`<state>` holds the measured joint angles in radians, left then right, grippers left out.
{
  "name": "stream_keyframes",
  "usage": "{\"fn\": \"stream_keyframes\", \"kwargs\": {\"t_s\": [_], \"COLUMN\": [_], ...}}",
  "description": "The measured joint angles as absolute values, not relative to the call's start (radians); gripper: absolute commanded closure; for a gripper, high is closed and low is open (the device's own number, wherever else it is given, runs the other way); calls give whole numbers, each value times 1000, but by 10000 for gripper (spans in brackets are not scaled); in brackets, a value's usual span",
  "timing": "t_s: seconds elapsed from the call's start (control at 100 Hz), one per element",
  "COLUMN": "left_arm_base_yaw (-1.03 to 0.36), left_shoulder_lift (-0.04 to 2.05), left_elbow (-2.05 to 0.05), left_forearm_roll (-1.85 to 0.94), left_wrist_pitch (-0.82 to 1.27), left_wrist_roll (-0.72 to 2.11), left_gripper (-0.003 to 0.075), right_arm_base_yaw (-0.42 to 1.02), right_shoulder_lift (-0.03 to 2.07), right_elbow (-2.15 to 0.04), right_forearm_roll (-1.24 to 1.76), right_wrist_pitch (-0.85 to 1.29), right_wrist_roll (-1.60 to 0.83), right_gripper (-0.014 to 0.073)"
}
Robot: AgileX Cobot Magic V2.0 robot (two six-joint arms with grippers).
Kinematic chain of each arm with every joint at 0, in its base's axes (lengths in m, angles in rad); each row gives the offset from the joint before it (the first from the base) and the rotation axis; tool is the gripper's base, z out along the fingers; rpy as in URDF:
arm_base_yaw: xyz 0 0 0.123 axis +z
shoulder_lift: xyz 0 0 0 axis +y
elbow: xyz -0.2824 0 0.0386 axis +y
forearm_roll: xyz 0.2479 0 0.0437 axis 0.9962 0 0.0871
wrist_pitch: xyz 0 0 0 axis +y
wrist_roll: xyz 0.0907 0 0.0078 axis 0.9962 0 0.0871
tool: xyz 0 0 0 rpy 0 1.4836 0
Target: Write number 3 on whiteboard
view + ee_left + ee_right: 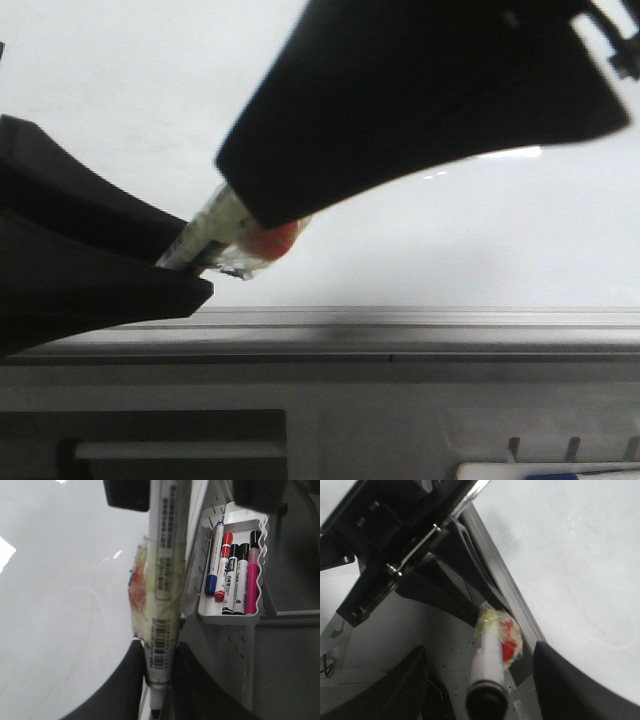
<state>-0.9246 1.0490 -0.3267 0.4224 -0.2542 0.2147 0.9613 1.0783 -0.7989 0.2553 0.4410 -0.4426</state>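
The whiteboard is a glossy pale board with a grey edge rail. It also shows in the left wrist view and the right wrist view. No number 3 shows on it. My left gripper is shut on a white marker near its nib end. The marker is wrapped in clear tape with a red patch. My right gripper is open, its fingers wide apart around the marker's black far end and not touching it. One right finger covers the marker in the front view.
A white tray hangs beside the board's rail on a grey perforated panel. It holds blue, red, black and pink markers. Its edge shows low in the front view.
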Motion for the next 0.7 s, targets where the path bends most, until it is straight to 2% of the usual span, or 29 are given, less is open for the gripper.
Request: {"fn": "stream_keyframes", "kwargs": {"t_s": [0.18, 0.31, 0.38, 0.45, 0.59, 0.7], "left_arm_base_yaw": [-925, -925, -925, -925, -929, -929], "left_shoulder_lift": [1051, 1051, 1051, 1051, 1051, 1051], "left_elbow": [-327, -327, -327, -327, -327, -327], "left_forearm_roll": [422, 422, 424, 424, 430, 427], "left_wrist_pitch": [-255, -249, -247, -247, -241, -238], "left_wrist_roll": [215, 215, 215, 215, 215, 210], "left_gripper": [741, 741, 741, 741, 741, 740], "right_arm_base_yaw": [989, 989, 989, 989, 989, 985], "right_shoulder_lift": [1123, 1138, 1138, 1138, 1138, 1138], "right_elbow": [-818, -820, -820, -820, -820, -820], "right_forearm_roll": [254, 252, 248, 246, 222, 205], "right_wrist_pitch": [428, 428, 427, 427, 420, 414], "right_wrist_roll": [-445, -445, -446, -446, -446, -448], "right_gripper": [200, 259, 319, 416, 665, 655]}}
